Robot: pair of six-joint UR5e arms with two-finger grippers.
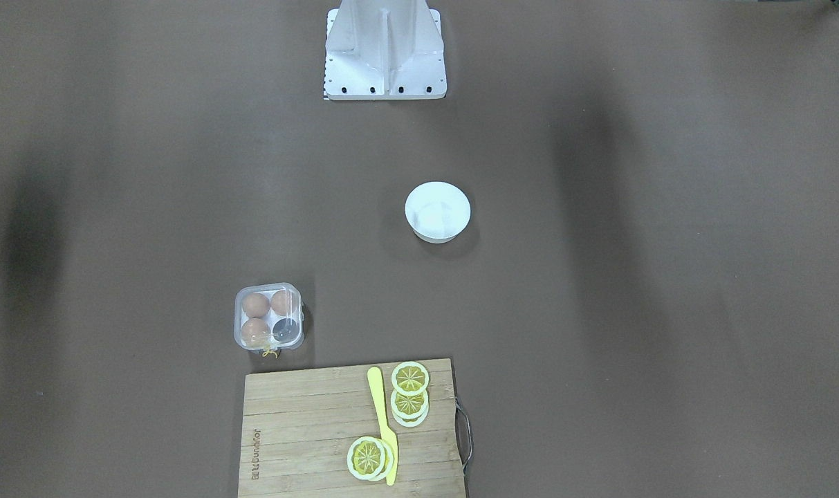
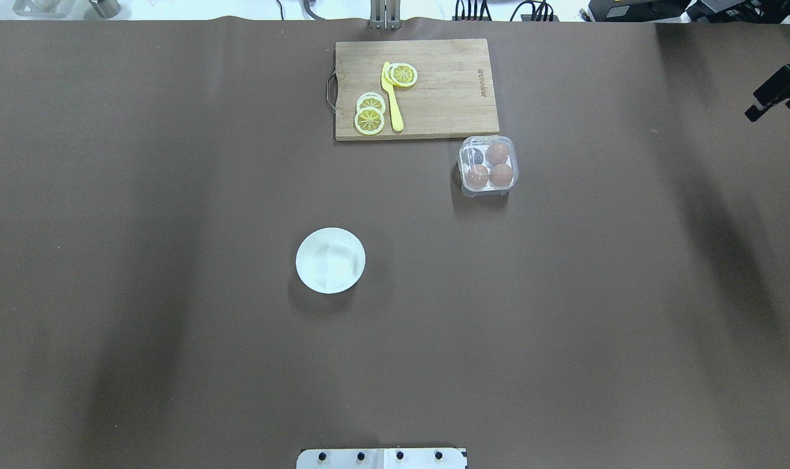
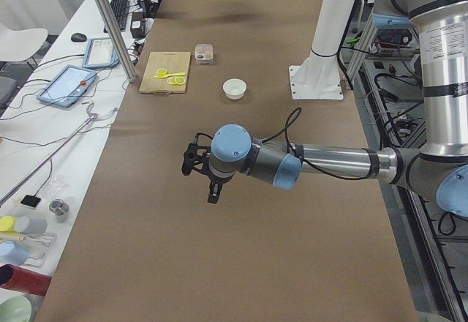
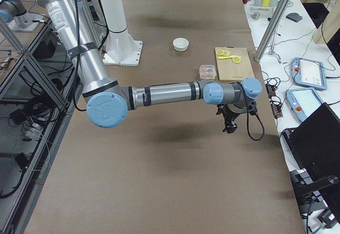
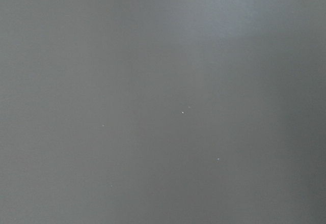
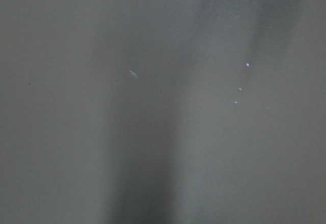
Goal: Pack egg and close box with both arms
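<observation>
Eggs (image 1: 256, 304), three of them, sit in the box (image 1: 268, 317), with one cell bare. Its clear lid (image 2: 489, 164) seems to be down, though glare makes that hard to judge. The box stands on the table (image 1: 599, 277) just beside a corner of the board (image 1: 301, 429), which carries lemon slices (image 1: 410, 398) and a yellow knife (image 1: 383, 422). A white bowl (image 1: 437, 211) stands well apart, near mid-table. The left gripper (image 3: 210, 190) and right gripper (image 4: 230, 126) hang above bare table at opposite ends, touching nothing; their jaws are open.
</observation>
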